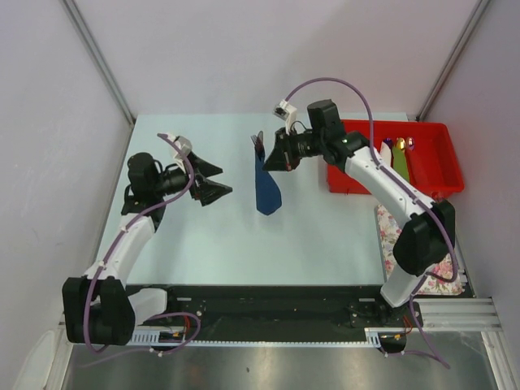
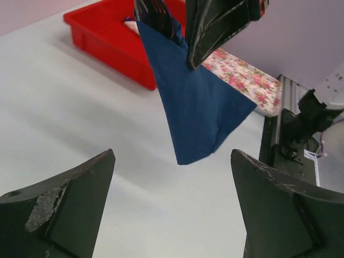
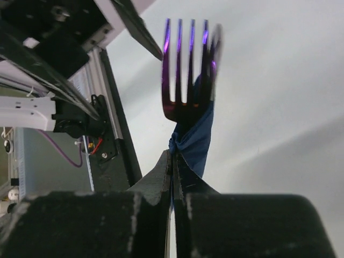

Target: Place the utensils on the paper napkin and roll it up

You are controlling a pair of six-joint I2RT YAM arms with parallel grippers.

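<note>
I had the right gripper (image 1: 280,154) lifted above the middle of the table (image 1: 203,244), its jaws clenched on the upper end of the paper napkin (image 1: 266,188). The napkin hung from there as a loose dark blue cone. The utensils (image 1: 258,142) stuck out of its top. The overhead view gave me only that outline, plus the red bin (image 1: 390,124) at the right with a few coloured pieces (image 1: 398,158) in it and the floral cloth (image 1: 388,236) nearer the bases. The right wrist camera showed what the others could not: a fork (image 3: 185,70) with four purple-sheened tines, a blurred second piece just behind it, and blue paper bunched right at the pinch of the right gripper (image 3: 173,156). From the left wrist I saw the napkin (image 2: 199,102) broadside, widening toward its free end, well above the table. The left gripper (image 2: 172,177) stood released and wide, holding nothing, apart from the napkin. The small white module on the right wrist was too small to read.
</note>
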